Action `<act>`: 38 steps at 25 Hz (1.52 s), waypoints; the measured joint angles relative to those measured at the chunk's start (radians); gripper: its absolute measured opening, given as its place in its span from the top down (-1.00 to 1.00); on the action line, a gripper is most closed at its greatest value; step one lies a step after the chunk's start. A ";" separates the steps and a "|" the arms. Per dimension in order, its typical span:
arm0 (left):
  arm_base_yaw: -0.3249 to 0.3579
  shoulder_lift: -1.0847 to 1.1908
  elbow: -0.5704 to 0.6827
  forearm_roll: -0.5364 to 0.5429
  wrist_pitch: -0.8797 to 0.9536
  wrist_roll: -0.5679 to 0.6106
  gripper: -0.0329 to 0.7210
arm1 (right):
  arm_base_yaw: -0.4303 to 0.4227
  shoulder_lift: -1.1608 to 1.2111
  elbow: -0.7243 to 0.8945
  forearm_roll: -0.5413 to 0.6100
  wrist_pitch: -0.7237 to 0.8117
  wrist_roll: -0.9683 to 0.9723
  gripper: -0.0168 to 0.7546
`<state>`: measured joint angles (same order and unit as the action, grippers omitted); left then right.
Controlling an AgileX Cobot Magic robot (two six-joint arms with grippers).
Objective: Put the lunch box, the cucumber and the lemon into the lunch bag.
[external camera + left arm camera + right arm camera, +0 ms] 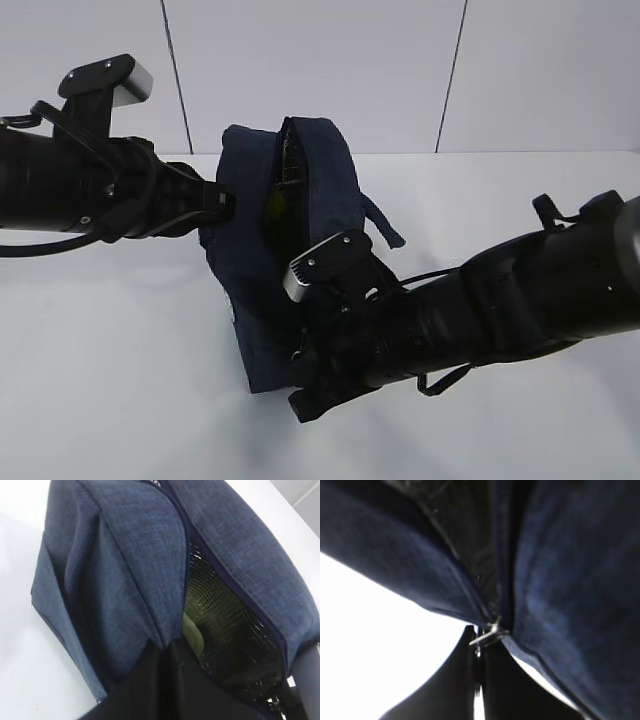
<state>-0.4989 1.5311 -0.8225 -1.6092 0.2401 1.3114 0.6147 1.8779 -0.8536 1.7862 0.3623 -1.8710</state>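
Lunch bag point(290, 250) on table, part unzipped; something pale green inside, nothing left outside. Left gripper point(222, 205) pinches the bag's side; right gripper point(479, 645) clamped on zipper pull point(489, 634). Zipping remains.

Even, bright light outside; murky close-ups at the wrists.

The white table point(120, 400) is softly lit with faint shadows under the arms. In the left wrist view the lunch bag point(135, 575) weave is sharp, its near edge dark. The right wrist view is blurred, the tabletop blown out to pure white.
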 joint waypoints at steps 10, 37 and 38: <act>0.000 0.000 0.000 0.000 -0.004 0.000 0.92 | 0.000 -0.048 0.020 -0.038 -0.003 0.007 0.94; 0.000 0.000 0.000 0.000 -0.004 0.000 0.92 | 0.000 -0.142 0.073 -0.133 -0.022 0.079 0.94; 0.000 0.000 0.000 -0.002 -0.004 0.000 0.92 | 0.000 -0.147 0.073 -0.134 -0.022 0.079 0.94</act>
<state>-0.4989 1.5311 -0.8225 -1.6110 0.2356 1.3114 0.6147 1.7306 -0.7809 1.6527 0.3408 -1.7919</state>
